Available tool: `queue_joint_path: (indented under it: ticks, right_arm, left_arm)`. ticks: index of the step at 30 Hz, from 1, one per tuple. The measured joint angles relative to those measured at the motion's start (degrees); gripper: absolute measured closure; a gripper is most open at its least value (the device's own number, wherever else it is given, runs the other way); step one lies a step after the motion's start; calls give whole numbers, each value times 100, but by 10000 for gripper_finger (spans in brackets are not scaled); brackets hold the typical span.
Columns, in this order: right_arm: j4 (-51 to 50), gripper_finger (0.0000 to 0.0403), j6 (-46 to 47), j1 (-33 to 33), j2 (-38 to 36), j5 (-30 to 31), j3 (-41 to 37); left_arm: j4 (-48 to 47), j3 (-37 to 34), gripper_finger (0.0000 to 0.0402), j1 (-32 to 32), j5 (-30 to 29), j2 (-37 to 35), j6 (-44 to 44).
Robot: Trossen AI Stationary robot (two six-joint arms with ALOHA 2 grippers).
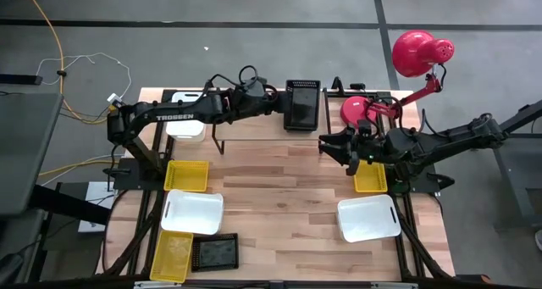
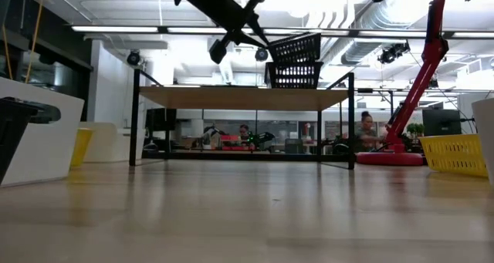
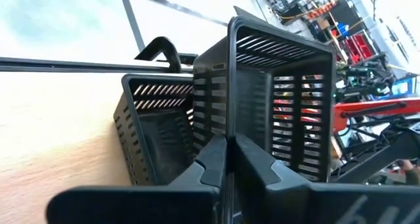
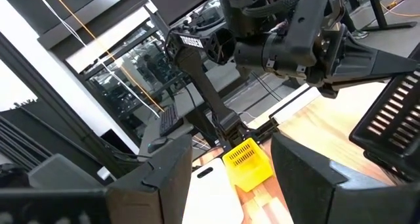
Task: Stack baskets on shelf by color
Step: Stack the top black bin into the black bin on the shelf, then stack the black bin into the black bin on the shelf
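Wooden tabletop at frame centre: left gripper clamps a black basket over the shelf, partly hiding another beneath. Three white, three yellow, three black baskets counted. Right gripper hovers, fingers apart.

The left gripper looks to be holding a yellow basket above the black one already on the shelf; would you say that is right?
Not quite: the basket the left gripper holds is a black basket, not yellow, as the left wrist view shows. It is indeed held above the other black basket on the shelf.
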Motion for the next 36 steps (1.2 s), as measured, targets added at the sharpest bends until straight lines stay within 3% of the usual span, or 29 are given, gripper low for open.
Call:
queue_joint_path:
  ticks: [7, 17, 22, 25, 28, 32, 36]
  right_arm:
    - [-30, 208, 0, 0, 0, 0, 0]
    - [-20, 208, 39, 0, 0, 154, 0]
    - [240, 208, 59, 0, 2, 562, 0]
    - [505, 208, 1, -2, 2, 783, 0]
    - [723, 208, -311, -2, 7, 802, 0]
    - [890, 208, -802, -2, 9, 797, 0]
    - [897, 208, -992, -2, 11, 785, 0]
  left_arm:
    - [0, 0, 363, 0, 88, 0, 151]
    - [341, 0, 285, 183, 543, 0, 153]
    - [794, -7, 258, 499, 1575, -248, 585]
    - [1023, -7, 255, 718, 2609, -563, 1262]
    - [891, -7, 257, 754, 3116, -1068, 1775]
    - [420, -57, 263, 546, 3151, -1963, 2530]
    - [119, -531, 266, 87, 2710, -3001, 3105]
